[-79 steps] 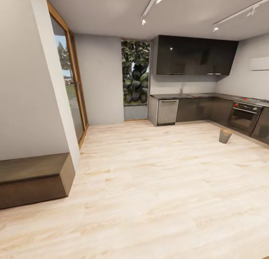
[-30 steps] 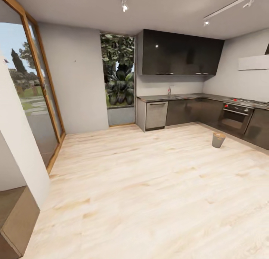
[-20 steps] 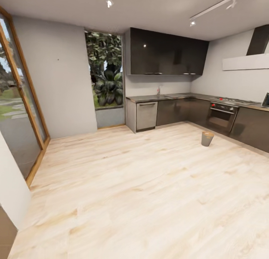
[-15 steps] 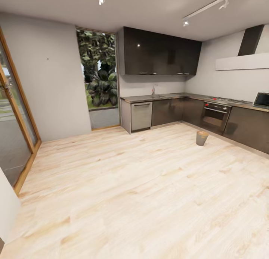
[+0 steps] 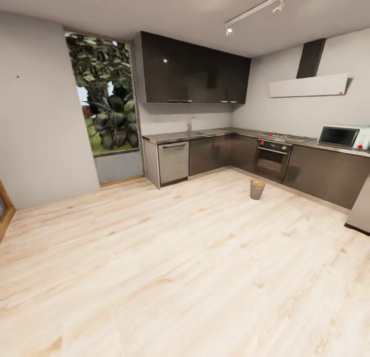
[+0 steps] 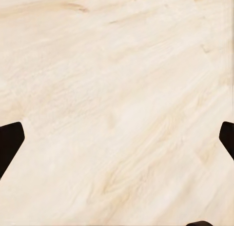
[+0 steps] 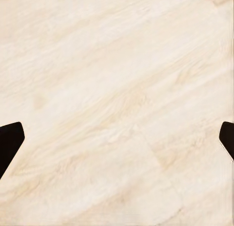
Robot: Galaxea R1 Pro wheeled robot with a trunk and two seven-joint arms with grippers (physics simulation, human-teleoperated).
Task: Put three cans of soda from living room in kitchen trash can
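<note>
Tash can (image 5: 257, 189) stands alone on the pale wood floor (image 5: 174, 264) of the kitchen, upright, just in front of the steel oven (image 5: 272, 160) and well apart from everything else. It looks small from the head view, a tapered round bin with a lighter rim. Behind it the dark glossy lower cabinets (image 5: 221, 154) run along two walls under a grey desk (image 5: 205, 134), with a dishwasher (image 5: 173, 162) at the near end of the run and a tap over the sink. Dark upper cabinets (image 5: 192, 71) hang above. A gas hob (image 5: 284, 137) sits over the oven under a pale hood (image 5: 307, 84), and a microwave (image 5: 339, 136) rests further along the desk. A tall window (image 5: 105, 97) full of green leaves fills the wall beside the cabinets.

Left fingers (image 6: 10, 143) hang over bare floorboards, their dark tips at opposite edges of the left wrist view, spread wide with nothing between them. Right fingers (image 7: 10, 140) are likewise spread wide over bare floor, empty.
</note>
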